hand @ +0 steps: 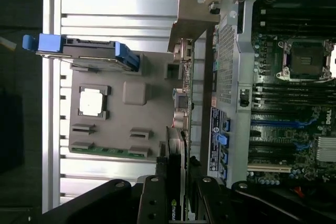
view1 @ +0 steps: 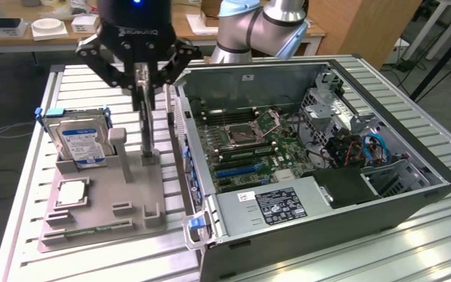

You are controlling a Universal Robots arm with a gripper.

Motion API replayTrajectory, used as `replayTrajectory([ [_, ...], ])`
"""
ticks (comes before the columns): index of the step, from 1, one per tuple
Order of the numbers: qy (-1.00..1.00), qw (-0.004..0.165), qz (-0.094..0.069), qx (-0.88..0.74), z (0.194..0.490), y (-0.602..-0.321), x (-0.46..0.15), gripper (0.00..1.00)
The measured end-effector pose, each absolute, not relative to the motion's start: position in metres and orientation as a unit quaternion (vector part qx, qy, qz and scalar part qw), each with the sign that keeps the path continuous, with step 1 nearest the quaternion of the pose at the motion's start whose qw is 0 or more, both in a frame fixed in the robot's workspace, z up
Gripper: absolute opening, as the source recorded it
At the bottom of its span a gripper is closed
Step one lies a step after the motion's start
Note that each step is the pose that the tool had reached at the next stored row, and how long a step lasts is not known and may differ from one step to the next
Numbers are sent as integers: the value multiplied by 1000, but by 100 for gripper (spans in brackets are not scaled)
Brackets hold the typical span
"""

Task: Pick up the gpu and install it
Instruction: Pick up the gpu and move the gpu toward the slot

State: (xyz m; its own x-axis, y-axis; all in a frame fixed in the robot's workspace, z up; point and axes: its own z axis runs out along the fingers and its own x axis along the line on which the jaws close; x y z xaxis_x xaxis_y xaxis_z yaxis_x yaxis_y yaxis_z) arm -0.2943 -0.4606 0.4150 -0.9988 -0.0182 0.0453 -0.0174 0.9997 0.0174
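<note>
Exterior view: gripper (view1: 148, 94) above the grey holder (view1: 131, 194), pinching the gpu (view1: 146, 132) by its upper part. The card stands upright on edge, its lower end at a holder slot. Cannot tell whether it is seated or just clear. It sits between the hard drive (view1: 83, 144) and the open case (view1: 437, 176).

This view gives the drive's blue-white label face-on, and the whole case interior with the motherboard (view1: 241, 141).

Wrist view: looks down the card's edge. Two black fingers (hand: 155, 192) are pressed on either side of it. It shows a green logo on the card near the grip and the silver bracket (hand: 191, 22) at the far end. The drive is seen edge-on in its blue caddy.

Count:
- one gpu
- one hard drive
- one cpu (view1: 70, 192)
- one green memory stick (view1: 84, 230) along the holder's edge
- one holder
- one case

All but the gpu rest on the slatted table (view1: 77, 82).
</note>
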Motion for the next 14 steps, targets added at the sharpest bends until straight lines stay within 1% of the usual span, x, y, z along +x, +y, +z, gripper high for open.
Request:
replayTrajectory([
  [5,-1000,26,-8,9,415,-461,-272,26],
  [14,-1000,26,-9,10,414,-461,-258,26],
])
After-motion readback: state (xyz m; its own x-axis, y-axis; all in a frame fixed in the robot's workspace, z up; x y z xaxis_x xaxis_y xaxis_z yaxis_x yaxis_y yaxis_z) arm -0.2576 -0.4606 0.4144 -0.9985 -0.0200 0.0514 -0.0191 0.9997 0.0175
